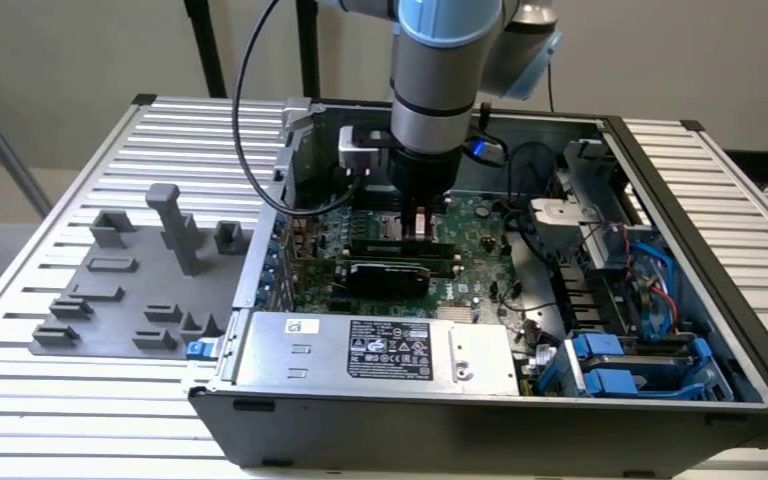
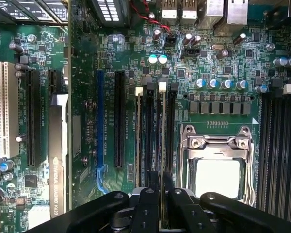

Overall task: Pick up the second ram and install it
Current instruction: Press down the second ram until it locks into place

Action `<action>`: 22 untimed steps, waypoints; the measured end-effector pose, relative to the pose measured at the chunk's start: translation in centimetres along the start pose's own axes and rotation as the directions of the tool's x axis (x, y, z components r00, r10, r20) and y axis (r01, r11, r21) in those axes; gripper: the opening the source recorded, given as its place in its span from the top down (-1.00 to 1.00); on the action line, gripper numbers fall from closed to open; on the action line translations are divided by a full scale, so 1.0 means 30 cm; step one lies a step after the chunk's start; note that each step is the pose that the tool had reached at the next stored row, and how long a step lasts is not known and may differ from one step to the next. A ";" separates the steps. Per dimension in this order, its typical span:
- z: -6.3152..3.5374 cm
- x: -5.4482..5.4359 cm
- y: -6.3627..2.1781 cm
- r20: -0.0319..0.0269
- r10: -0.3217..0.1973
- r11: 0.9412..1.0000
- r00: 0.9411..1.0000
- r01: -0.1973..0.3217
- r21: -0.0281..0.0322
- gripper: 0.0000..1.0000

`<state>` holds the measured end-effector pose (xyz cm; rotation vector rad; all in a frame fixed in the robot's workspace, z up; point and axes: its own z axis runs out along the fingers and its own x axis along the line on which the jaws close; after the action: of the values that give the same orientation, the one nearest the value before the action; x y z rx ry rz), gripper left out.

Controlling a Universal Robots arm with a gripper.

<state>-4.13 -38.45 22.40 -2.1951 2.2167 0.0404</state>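
Note:
My gripper (image 1: pixel 419 228) reaches down into the open computer case, low over the green motherboard (image 1: pixel 471 245). In the wrist view its two black fingers (image 2: pixel 152 187) stand close together, shut on the second ram (image 2: pixel 161 136). The ram is seen edge-on as a thin strip. It runs away from the fingertips in line with one of the long black memory slots beside the CPU socket (image 2: pixel 217 170). A white latch (image 2: pixel 162 86) sits at the strip's far end. I cannot tell whether the stick is fully seated in the slot.
A graphics card (image 2: pixel 58 160) stands in a slot to one side of the memory slots. More black slots (image 2: pixel 276 145) lie beyond the socket. In the exterior view, the power supply (image 1: pixel 384 345), drive cage (image 1: pixel 624 360) and case walls hem the arm in. Grey holder blocks (image 1: pixel 131 270) sit outside the case.

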 end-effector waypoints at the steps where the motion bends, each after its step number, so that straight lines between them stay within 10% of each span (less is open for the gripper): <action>1: 0.000 0.000 0.000 0.000 0.000 1.000 1.000 0.000 0.000 1.00; 22: 0.011 -0.007 0.000 0.000 0.000 1.000 1.000 0.000 0.000 1.00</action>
<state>-4.14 -38.24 22.09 -2.1948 2.2163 0.0405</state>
